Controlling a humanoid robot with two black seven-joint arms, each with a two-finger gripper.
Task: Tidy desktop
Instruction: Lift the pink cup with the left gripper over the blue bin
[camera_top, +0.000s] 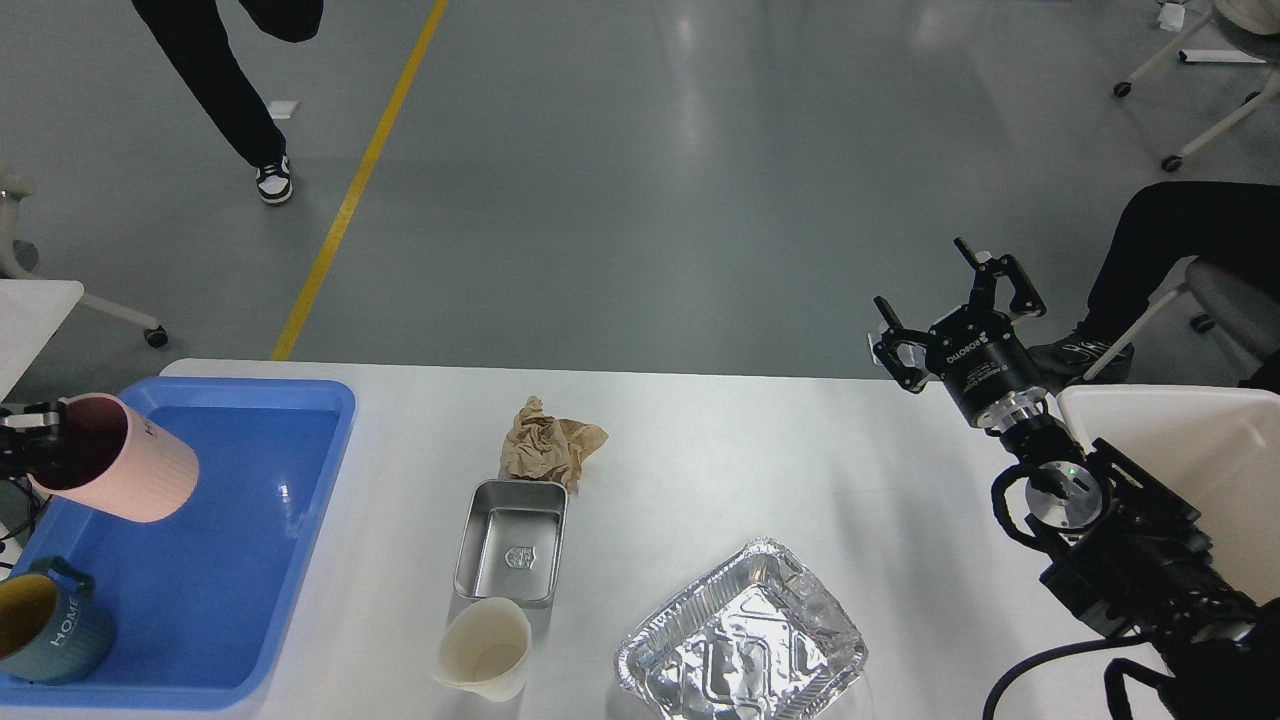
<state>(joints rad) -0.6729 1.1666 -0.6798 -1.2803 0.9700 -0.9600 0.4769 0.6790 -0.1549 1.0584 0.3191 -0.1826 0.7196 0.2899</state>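
The left tool (35, 445) grips the ribbed pink plastic cup (120, 472) over the blue plastic tray (330, 440); the right tool (950, 310) hangs released above the white desk (750, 450).

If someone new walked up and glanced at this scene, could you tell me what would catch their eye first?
Probably the pink cup, held tilted by the left gripper above the far left corner of the blue tray, where a dark blue mug already sits in the near left corner. Next, the shiny crumpled foil pan at the near edge of the desktop. The right gripper hangs open over the far right side.
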